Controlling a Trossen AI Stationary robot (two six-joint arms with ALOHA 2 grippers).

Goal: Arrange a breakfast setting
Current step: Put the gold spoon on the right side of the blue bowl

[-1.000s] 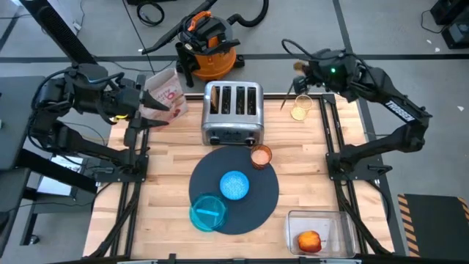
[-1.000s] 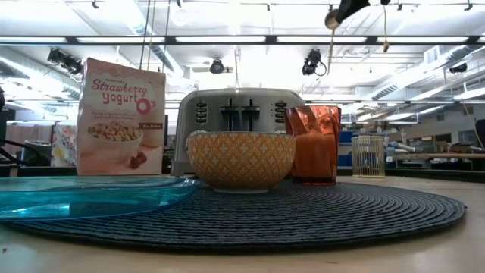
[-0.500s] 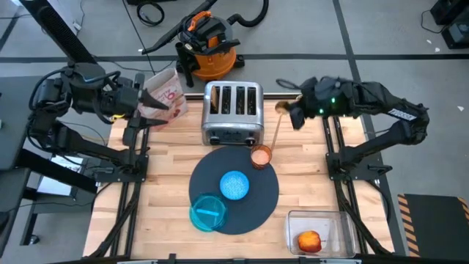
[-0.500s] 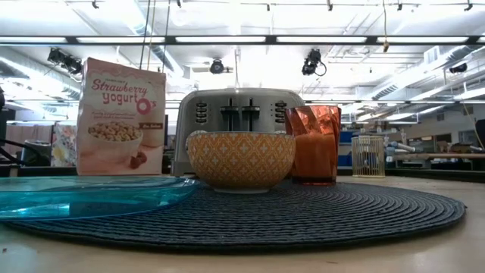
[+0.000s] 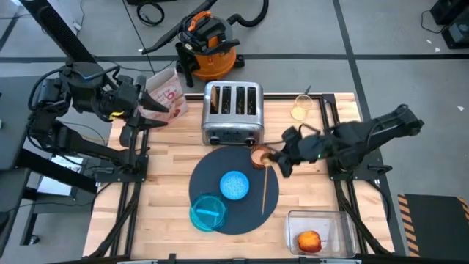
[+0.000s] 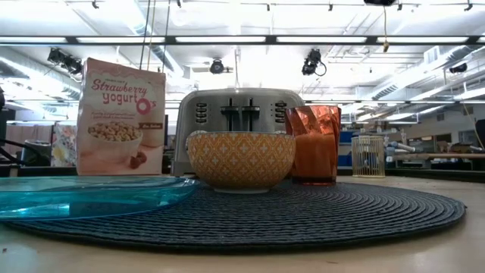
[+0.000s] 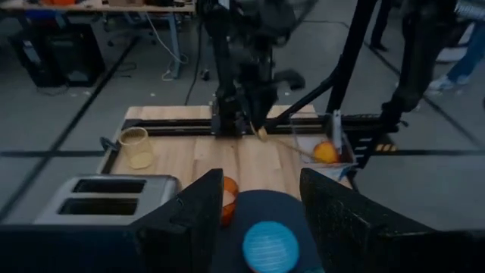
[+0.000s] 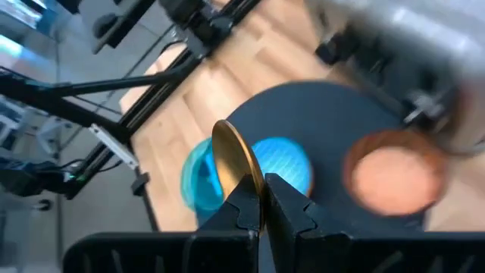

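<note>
My right gripper (image 5: pixel 281 161) hovers beside the copper cup (image 5: pixel 260 156), over the right part of the dark round mat (image 5: pixel 253 202), and is shut on a gold spoon (image 8: pixel 231 152). On the mat sit the small bowl (image 5: pixel 234 185), blue inside, and the blue plate (image 5: pixel 208 213), which overlaps the mat's near-left rim. The red apple (image 5: pixel 309 240) lies in a clear tub (image 5: pixel 322 218) at the near right. My left gripper (image 7: pixel 261 220) is open and high at the far left, beside the cereal box (image 5: pixel 165 95), with nothing between its fingers. My right gripper pinches the spoon between its two fingertips just behind the bowl (image 8: pixel 254 184), which sticks out past them edge-on. The fingers come from the table's right, slanting down. The thin handle (image 5: pixel 264 192) runs toward the near edge over the mat. The spoon is lifted clear.
The steel toaster (image 5: pixel 233 111) stands just beyond the mat, and a clear glass jar (image 5: pixel 300 108) stands at the far right. Bare wood lies to the left of the mat and between the mat and the right arm's frame (image 5: pixel 344 158).
My right gripper, still shut on the spoon, has swung from above the glass jar at the far right toward the near edge and the left, sinking and tipping downward. It now stands beside the cup. The spoon's handle now points toward the near edge over the mat.
</note>
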